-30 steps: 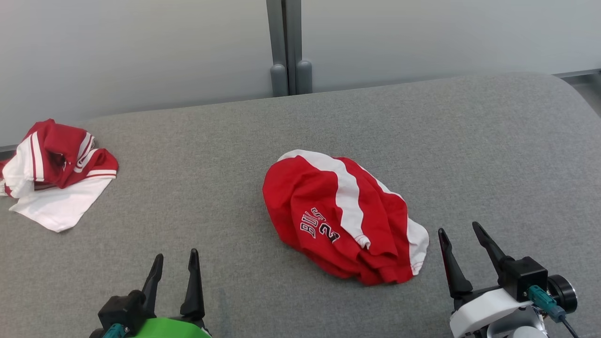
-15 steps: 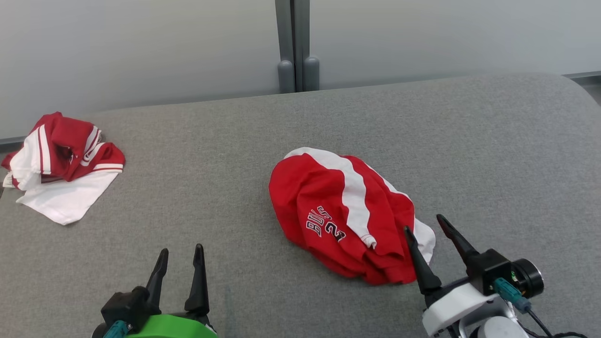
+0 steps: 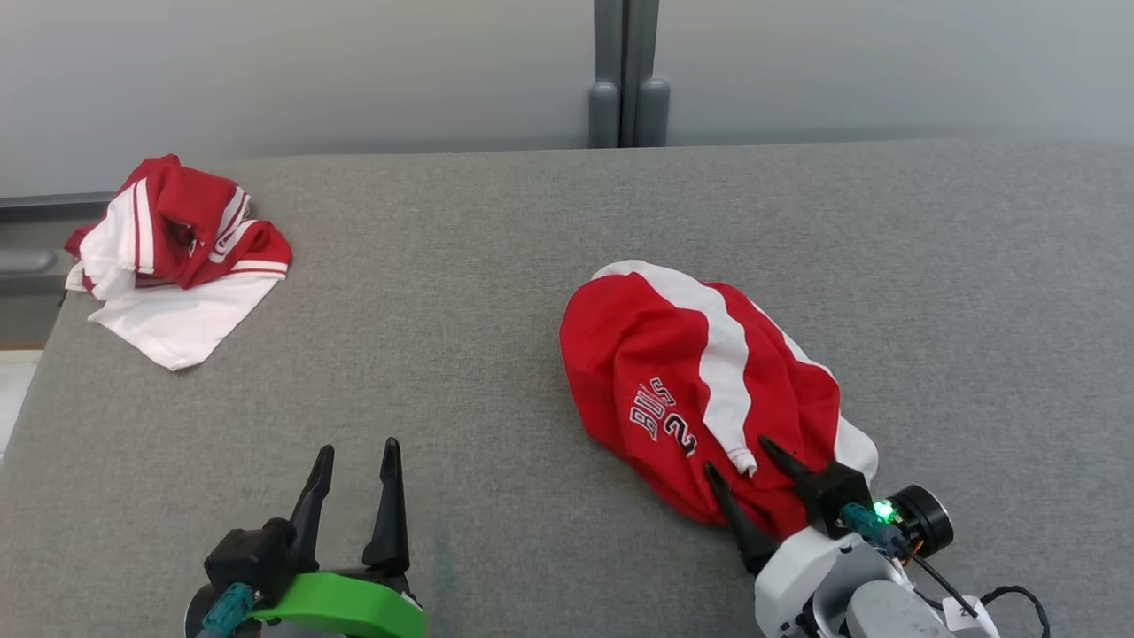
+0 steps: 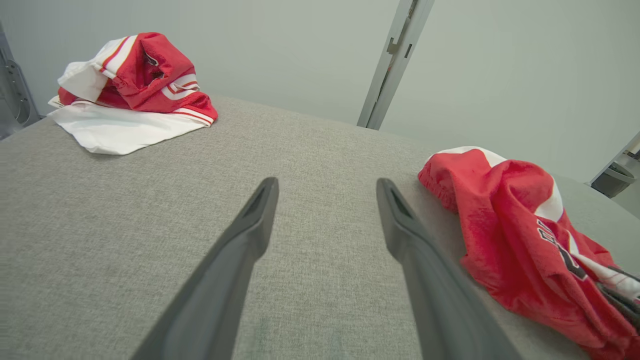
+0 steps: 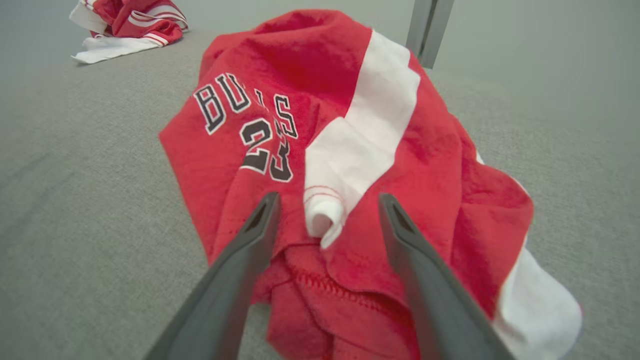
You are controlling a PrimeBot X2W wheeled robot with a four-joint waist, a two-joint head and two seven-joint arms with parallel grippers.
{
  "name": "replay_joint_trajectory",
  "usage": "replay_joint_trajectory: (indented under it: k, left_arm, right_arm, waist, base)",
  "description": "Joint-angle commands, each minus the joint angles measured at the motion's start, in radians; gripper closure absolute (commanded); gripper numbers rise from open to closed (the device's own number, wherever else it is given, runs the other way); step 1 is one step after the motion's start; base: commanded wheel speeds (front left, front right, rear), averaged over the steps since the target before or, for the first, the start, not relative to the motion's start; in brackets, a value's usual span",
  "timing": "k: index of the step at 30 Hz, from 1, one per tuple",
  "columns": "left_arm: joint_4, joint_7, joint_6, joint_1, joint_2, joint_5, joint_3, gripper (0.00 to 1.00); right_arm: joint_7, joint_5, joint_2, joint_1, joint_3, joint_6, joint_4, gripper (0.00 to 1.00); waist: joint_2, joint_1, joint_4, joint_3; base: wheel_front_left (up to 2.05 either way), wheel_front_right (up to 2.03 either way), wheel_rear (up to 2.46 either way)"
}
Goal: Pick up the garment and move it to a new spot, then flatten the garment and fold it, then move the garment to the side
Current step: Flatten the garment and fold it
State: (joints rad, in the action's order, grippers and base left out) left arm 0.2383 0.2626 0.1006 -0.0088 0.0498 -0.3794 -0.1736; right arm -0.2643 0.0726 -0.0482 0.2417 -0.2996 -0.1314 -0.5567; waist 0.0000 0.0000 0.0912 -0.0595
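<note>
The work surface is a grey tabletop (image 3: 443, 310) covered in a coarse woven fabric, flat and matte, with a rounded far edge. The red garment (image 3: 656, 354) lies crumpled slightly right of the tabletop's middle, running toward the near right edge. It is a soft, fleecy knit bunched into an oblong mound, with a broad white stripe along its length, a white panel at its near right end, and black-and-white "BULLS 23" lettering on the left flank. In the right wrist view the red garment (image 5: 310, 65) shows a stitched hem and the stripe's end curled into a small roll. The right gripper (image 3: 740, 456) sits at the garment's near end, its two long, dark, tapering fingers spread wide. In its own view the right gripper (image 5: 327, 200) brackets that curled stripe end and grips nothing; contact with the cloth cannot be confirmed. The left gripper (image 3: 358, 447), equally wide and empty, hangs over bare fabric near the tabletop's near edge, well left of the garment. A second red-and-white garment (image 3: 186, 230) lies heaped at the far left corner.
</note>
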Motion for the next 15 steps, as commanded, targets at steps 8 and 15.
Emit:
replay_joint_trajectory:
  k: [8, 15]
  left_arm:
    - [-0.001, 0.003, -0.01, -0.015, 0.001, -0.012, 0.005, 0.0]
    - [-0.007, 0.003, -0.011, -0.013, 0.001, -0.018, 0.001, 0.0]
  right_arm:
    - [0.0, 0.025, -0.004, 0.066, 0.027, 0.001, -0.073, 1.0]
    - [0.0, -0.043, -0.004, 0.138, 0.083, 0.001, -0.015, 1.0]
  waist:
    - [0.0, 0.0, 0.026, -0.018]
    - [0.0, 0.0, -0.001, -0.007]
  base:
    - [0.0, 0.0, 0.0]
    - [0.0, 0.0, 0.0]
